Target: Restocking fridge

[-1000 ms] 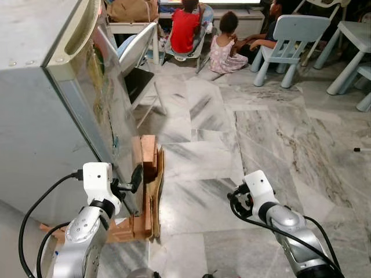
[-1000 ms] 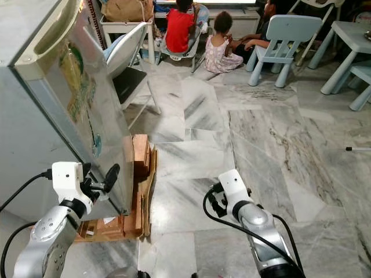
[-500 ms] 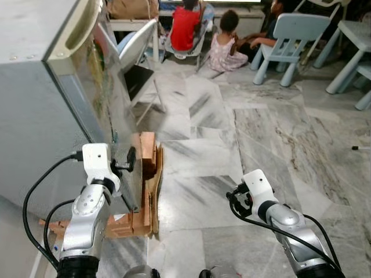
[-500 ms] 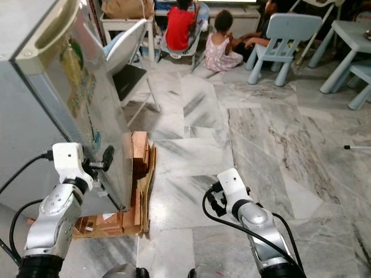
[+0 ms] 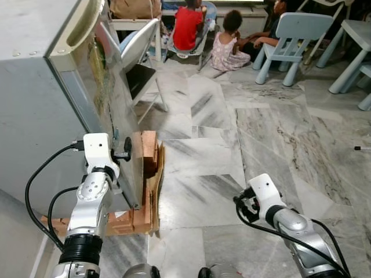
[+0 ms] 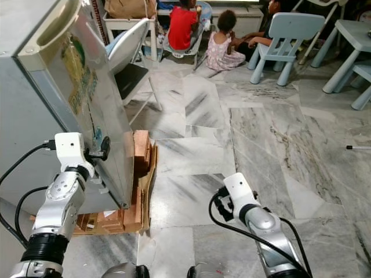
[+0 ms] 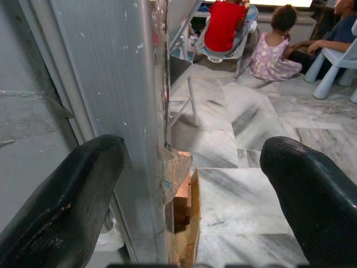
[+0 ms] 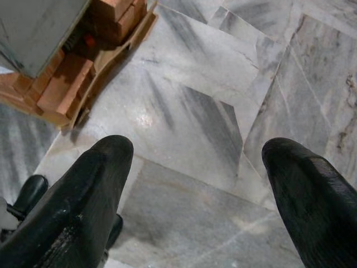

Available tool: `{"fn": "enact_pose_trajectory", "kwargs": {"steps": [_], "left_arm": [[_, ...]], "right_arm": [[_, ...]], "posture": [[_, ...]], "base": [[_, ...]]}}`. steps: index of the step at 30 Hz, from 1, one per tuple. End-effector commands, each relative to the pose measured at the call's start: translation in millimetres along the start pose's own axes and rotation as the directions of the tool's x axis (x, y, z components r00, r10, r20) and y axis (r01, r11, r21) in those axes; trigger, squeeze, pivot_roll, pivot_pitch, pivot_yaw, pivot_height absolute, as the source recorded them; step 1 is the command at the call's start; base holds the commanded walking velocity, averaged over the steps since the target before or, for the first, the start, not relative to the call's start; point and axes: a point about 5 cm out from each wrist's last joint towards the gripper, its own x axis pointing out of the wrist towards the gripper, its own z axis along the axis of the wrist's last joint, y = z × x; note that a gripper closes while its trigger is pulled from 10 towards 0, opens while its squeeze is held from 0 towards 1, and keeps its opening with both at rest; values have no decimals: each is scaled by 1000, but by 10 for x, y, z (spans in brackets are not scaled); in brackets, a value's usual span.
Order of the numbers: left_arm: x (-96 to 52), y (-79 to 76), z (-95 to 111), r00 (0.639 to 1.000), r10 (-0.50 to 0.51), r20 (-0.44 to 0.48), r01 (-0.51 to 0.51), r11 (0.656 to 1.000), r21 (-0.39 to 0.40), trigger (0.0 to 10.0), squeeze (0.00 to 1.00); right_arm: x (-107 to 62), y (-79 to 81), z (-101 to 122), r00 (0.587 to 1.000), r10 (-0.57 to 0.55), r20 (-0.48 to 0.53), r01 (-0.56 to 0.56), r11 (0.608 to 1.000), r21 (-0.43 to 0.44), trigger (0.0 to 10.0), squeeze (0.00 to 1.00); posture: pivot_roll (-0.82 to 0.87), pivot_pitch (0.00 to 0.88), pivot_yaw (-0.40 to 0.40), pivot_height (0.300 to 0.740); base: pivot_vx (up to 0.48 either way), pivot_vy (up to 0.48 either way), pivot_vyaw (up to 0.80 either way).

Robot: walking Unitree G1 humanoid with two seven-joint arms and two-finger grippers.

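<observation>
The grey fridge (image 5: 35, 87) stands at my left, its door (image 5: 113, 110) shut and its shiny front facing right. My left gripper (image 5: 124, 155) is raised to the door's lower front edge. In the left wrist view the left gripper (image 7: 195, 153) is open, and the door's edge (image 7: 153, 111) runs between its two black fingers, one finger (image 7: 67, 195) on the fridge's side. My right gripper (image 5: 243, 201) hangs low over the marble floor (image 8: 184, 111), open with nothing between its fingers.
Bricks and cardboard (image 5: 148, 174) prop up the fridge's base. A folding chair (image 5: 139, 55) stands just past the door. People (image 5: 188, 26) sit on the floor at the back beside pale blue chairs (image 5: 293, 32) and a table (image 5: 356, 35). Marble floor lies to the right.
My left gripper has moved level to the door's edge, which now lies between its fingers. The right arm has sunk slightly; the view has shifted a little.
</observation>
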Motion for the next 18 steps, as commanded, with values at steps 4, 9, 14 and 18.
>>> {"fn": "enact_pose_trajectory", "kwargs": {"steps": [4,9,14,18], "left_arm": [[21,62,-30,1000,17,-4,-17,1000,18,10000,0],[88,120,-5,999,50,-11,-49,998,27,10000,0],[99,136,-14,998,53,-21,-53,998,30,10000,0],[76,118,-89,997,50,-55,-47,998,47,10000,0]], "right_arm": [[1,-7,48,1000,-1,20,1,1000,-8,10000,0],[3,49,73,999,24,37,-24,1000,-13,10000,0],[-14,59,103,997,42,65,-41,999,-11,10000,0],[-22,57,122,994,53,93,-53,999,-5,10000,0]], "posture": [[-47,57,-7,740],[-48,57,-6,740],[-51,58,-5,740],[-56,56,-2,740]], "base": [[0,0,0],[0,0,0],[0,0,0],[0,0,0]]}}
